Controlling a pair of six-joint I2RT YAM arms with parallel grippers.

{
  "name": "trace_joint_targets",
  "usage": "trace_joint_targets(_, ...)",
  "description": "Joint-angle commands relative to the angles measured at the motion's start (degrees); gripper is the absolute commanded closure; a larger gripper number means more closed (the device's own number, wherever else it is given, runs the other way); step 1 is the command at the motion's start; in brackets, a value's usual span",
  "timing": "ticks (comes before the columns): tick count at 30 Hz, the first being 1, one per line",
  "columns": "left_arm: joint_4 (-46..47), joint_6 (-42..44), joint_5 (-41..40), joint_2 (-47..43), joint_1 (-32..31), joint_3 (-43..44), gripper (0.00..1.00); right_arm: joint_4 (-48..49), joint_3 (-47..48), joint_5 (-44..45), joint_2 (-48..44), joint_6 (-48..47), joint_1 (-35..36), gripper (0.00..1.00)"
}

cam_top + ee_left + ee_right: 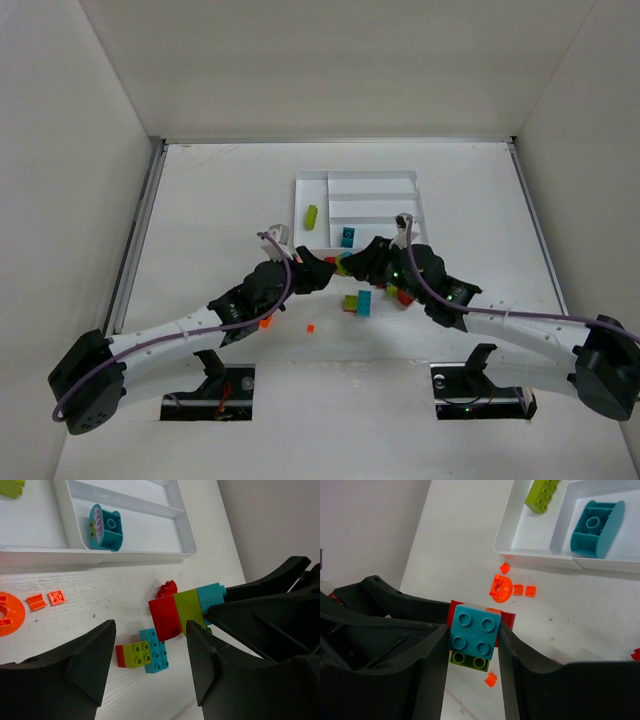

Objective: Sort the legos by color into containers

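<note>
My right gripper is shut on a stack of a teal brick, a lime green brick and a red brick, held above the table. In the left wrist view this stack hangs just past my open left gripper. From above, the left gripper and right gripper meet in front of the white tray. A teal round piece lies in one long section and a lime brick in the tall section.
A joined red, lime and teal cluster lies on the table below the left gripper, also seen from above. An orange round piece and small orange bits lie by the tray's near wall. Red pieces sit under the right arm.
</note>
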Motion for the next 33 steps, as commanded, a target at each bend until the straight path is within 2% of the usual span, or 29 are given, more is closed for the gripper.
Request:
trace_joint_targets(1,6.11,-0.67,0.60,1.52,-0.75,2.77,0.47,6.41,-0.85,-2.79,-1.33,1.75,-0.54,0.71)
trace_joint_targets(6,7.96,-0.93,0.60,3.46,-1.36,3.30,0.56,7.47,-1.55,-3.59,-1.24,2.10,-1.24,0.71)
trace_joint_targets(11,8.31,-0.58,0.07,3.91,-1.89,3.74,0.73,8.08,-2.34,-3.67,-1.94,2.45,-2.12,0.71)
trace_joint_targets(16,8.31,-0.67,-0.81,3.73,-1.98,3.39,0.84,9.40,-3.31,-5.60,-3.09,3.33,-3.96,0.71)
trace_joint_targets(22,8.31,-0.32,-1.16,3.11,-1.80,3.04,0.88,10.28,-3.58,-7.63,-4.32,3.95,-5.98,0.71)
trace_joint_targets(33,7.34,0.21,-1.95,1.97,-0.49,1.63,0.90,8.96,-4.45,-10.79,-9.94,3.95,-10.46,0.72)
